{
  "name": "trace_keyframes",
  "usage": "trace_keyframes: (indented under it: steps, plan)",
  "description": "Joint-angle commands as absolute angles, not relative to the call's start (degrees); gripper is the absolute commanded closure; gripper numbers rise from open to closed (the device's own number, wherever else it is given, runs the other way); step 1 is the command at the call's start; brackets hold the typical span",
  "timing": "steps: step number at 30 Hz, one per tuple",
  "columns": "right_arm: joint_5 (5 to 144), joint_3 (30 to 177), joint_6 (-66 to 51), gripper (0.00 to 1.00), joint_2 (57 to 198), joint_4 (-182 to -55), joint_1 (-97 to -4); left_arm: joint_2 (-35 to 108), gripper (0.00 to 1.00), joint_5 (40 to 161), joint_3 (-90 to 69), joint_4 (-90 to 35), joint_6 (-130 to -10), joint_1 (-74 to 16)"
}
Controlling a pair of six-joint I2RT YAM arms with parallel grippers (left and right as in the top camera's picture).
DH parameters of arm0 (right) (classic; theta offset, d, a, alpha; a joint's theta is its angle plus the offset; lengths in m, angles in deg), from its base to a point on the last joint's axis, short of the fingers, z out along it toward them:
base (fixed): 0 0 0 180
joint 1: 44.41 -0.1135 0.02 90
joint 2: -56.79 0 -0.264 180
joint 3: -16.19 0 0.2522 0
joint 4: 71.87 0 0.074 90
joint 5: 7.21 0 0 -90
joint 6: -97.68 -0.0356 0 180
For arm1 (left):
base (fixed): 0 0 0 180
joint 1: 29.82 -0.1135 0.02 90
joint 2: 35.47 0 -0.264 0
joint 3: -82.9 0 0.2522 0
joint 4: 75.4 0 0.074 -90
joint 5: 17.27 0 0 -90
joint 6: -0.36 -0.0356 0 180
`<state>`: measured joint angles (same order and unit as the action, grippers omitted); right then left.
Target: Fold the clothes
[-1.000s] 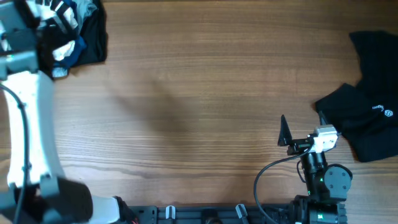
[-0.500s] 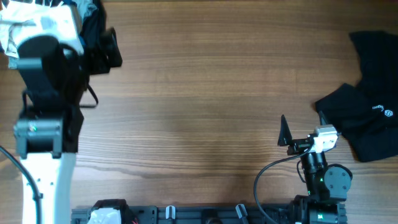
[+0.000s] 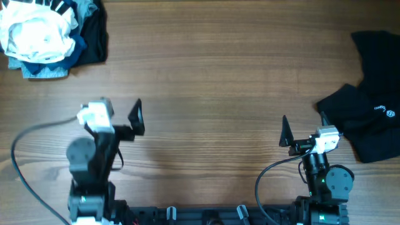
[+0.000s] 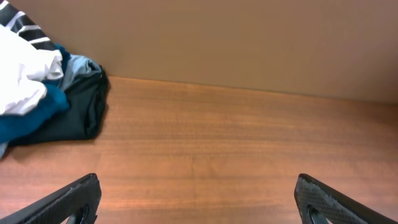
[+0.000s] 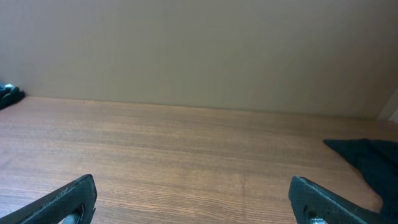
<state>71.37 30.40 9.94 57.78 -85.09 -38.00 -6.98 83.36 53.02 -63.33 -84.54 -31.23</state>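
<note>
One clothes pile (image 3: 44,34) lies well beyond the left end effector (image 4: 198,200).

Broad middle of the surface (image 3: 212,69) open, heap of clothes (image 3: 53,34) filling the far left corner (white shirt (image 3: 31,31) on top), black garment (image 3: 369,119) along the right edge.

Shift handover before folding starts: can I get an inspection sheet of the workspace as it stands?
Surface: wooden table, middle bare.
Job's things: heap of clothes at the far left corner, white shirt on top; black garment with a small white logo at the right edge.
Clutter: nothing seen.
Hands: left hand open, empty, over bare wood; right hand open, empty.
Cables: black cable loops beside the left arm; black cable curves beside the right arm; neither touches clothes.
Surroundings: plain beige wall behind the table.
</note>
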Motion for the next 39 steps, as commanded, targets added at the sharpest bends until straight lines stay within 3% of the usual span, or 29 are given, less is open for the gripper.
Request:
trace_keyframes:
  steps: [1, 16, 39]
  plan:
    - [72.1, 30.2, 10.3, 0.01, 57.1, -84.7, -38.2, -17.0, 0.00, 84.0, 59.6, -63.8, -84.2, -31.1]
    - [72.1, 30.2, 10.3, 0.00, 57.1, -84.7, -38.2, -35.1, 0.00, 83.6, 68.8, -63.2, -84.2, -31.4]
    - [72.1, 30.2, 10.3, 0.00, 57.1, -84.7, -38.2, -35.2, 0.00, 83.6, 68.8, -58.2, -83.8, -31.4]
